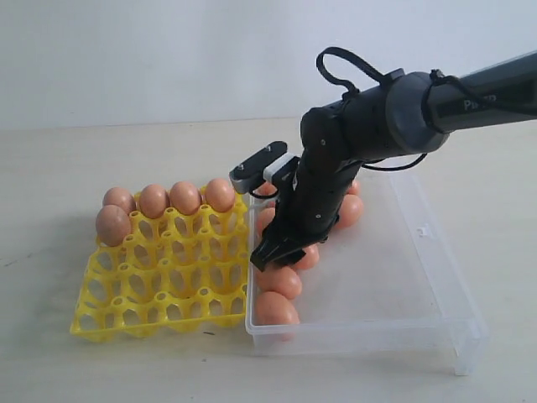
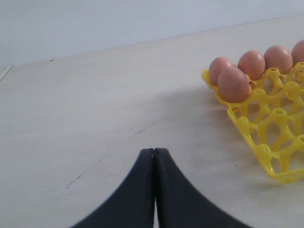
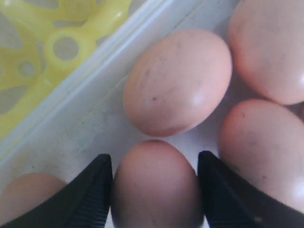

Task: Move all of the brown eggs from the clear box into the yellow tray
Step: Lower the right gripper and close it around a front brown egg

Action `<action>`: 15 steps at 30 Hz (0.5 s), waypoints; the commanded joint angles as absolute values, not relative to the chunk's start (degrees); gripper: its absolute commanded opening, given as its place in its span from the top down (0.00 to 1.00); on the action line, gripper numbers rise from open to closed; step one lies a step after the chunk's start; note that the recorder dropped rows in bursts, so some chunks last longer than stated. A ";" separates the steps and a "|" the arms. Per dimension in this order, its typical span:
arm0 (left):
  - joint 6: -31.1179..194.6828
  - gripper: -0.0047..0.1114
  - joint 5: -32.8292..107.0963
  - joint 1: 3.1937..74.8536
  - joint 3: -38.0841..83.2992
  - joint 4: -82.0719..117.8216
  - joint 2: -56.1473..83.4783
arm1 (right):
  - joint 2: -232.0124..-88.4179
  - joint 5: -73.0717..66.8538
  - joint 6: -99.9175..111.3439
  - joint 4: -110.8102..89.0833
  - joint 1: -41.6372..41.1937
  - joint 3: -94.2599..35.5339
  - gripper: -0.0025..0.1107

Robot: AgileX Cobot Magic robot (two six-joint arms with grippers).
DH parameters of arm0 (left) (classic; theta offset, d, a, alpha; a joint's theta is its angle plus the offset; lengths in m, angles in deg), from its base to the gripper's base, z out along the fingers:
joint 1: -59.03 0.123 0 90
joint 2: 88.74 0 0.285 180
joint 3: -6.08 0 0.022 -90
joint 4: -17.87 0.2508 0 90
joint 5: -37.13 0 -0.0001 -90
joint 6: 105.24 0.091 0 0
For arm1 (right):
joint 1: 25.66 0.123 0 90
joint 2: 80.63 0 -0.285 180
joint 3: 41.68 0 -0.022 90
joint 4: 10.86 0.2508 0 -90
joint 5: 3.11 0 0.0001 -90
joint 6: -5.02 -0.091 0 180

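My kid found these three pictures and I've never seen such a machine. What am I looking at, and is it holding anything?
It is a two-armed robot. The side camera shows its right gripper reaching into a clear box of brown eggs, beside a yellow tray with five eggs in it. The other two cameras ride on the wrists. The right one shows open fingers either side of one egg, not clearly gripping it. The left gripper is shut, empty, above the bare table.

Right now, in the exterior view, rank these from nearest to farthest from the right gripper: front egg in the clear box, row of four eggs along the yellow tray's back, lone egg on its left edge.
1. Front egg in the clear box, just below the right gripper.
2. Row of four eggs, leftward along the yellow tray back.
3. Lone egg, far left edge.
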State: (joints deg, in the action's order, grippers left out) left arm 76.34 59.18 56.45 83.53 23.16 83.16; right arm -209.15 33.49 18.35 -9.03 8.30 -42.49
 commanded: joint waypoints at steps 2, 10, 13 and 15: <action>76.08 0.96 58.83 56.16 83.30 23.09 83.48 | -210.46 34.78 17.20 -8.17 8.33 -42.04 0.46; 76.08 0.96 58.83 56.16 83.30 23.09 83.48 | -210.35 34.65 17.06 -8.17 8.33 -42.04 0.72; 76.08 0.96 58.83 56.16 83.30 23.09 83.48 | -209.79 34.05 17.24 -8.17 8.33 -42.04 0.98; 76.08 0.96 58.83 56.16 83.30 23.09 83.48 | -209.07 33.45 17.38 -8.27 8.33 -42.04 0.98</action>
